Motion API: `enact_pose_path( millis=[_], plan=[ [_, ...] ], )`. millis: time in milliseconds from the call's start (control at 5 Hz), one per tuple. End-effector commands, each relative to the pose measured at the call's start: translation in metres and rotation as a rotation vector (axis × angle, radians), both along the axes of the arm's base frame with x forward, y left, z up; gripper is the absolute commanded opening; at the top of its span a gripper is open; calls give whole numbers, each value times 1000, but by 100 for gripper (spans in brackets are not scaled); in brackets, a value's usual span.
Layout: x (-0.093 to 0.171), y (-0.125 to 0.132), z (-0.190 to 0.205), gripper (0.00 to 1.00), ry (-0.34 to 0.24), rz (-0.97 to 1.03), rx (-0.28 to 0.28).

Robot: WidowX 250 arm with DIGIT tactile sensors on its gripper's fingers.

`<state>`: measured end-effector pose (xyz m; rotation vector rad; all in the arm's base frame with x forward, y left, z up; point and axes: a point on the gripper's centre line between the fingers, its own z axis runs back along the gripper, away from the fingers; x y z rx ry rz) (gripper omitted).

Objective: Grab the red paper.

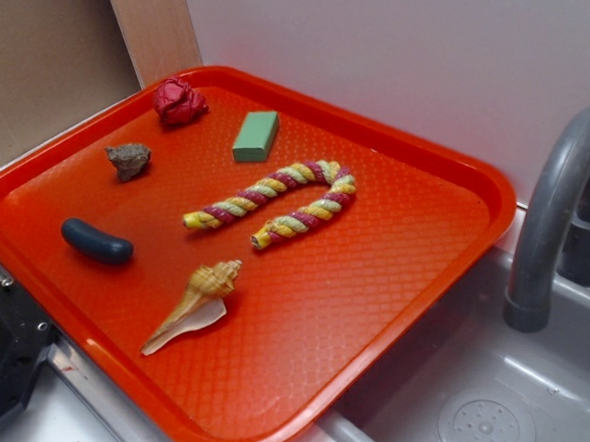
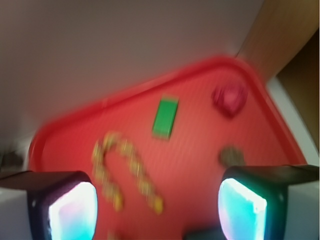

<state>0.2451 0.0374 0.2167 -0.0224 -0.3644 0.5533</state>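
Exterior: red paper [image 1: 179, 102] is a roundish ball, axis unclear.

Setting: play-kitchen mock-up.
Evidence: grey plastic faucet [image 1: 561, 212] over moulded sink [image 1: 483, 423], beside an orange serving tray [image 1: 371, 286] against a plain wall [image 1: 405, 57].

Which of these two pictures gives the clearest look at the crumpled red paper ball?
The exterior view. There the red paper is sharp, its creases plain, sitting in the tray's far corner near the rock. The wrist view is blurred: the paper is only a dark-red smudge beyond the open gripper.
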Motion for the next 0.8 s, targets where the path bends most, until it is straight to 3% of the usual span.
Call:
enact_pose_path(
  millis=[0,400,600],
  plan=[
    [37,56,-37,100,-89,252,111],
    [44,109,-80,100,-70,335,275],
    [43,126,-95,100,-46,340,283]
  ],
)
